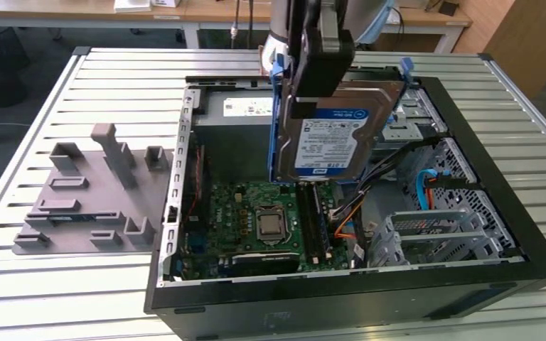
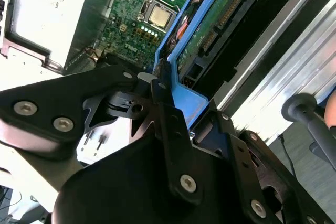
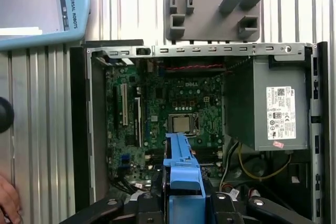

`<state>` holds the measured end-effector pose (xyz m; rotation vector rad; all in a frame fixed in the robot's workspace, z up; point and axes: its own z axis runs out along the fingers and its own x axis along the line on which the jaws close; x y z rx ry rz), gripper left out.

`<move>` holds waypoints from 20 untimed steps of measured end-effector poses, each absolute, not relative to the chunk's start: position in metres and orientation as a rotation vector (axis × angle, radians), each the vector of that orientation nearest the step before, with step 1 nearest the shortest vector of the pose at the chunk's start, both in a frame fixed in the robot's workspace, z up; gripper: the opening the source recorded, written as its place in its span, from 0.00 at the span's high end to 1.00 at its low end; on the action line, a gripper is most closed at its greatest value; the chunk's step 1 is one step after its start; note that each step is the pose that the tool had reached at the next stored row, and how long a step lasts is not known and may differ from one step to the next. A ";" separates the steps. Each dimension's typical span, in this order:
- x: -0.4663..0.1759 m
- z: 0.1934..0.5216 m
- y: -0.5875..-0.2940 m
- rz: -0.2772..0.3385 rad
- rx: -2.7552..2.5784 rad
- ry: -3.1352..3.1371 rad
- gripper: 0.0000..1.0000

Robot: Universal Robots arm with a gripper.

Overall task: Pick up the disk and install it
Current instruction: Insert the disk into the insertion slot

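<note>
The disk [image 1: 335, 138], a silver hard drive with a white-and-blue label and a blue bracket, hangs upright above the open computer case [image 1: 349, 302]. It is over the middle of the case, above the motherboard [image 1: 254, 213]. My gripper [image 1: 313, 85] is shut on its upper edge and holds it clear of everything below. In both wrist views the blue bracket [image 3: 181, 169] [image 2: 181, 51] sticks out from between my black fingers [image 2: 164, 90], with the gripper [image 3: 182, 203] clamped on its near end.
Inside the case are a grey power-supply box [image 3: 268, 103] and a metal drive cage [image 1: 415, 117] with a blue latch. A grey fixture plate [image 1: 93, 192] lies on the slatted table at the exterior view's left. A person's hand [image 3: 6, 203] rests beside the case.
</note>
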<state>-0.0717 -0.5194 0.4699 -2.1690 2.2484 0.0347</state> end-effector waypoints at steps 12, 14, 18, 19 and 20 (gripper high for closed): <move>-0.056 0.463 -0.526 0.026 -2.169 2.242 0.64; -0.056 0.462 -0.531 0.024 -2.168 2.241 0.64; -0.053 0.461 -0.538 0.024 -2.168 2.241 0.64; -0.051 0.460 -0.538 0.024 -2.168 2.241 0.64; -0.048 0.460 -0.539 0.024 -2.168 2.241 0.64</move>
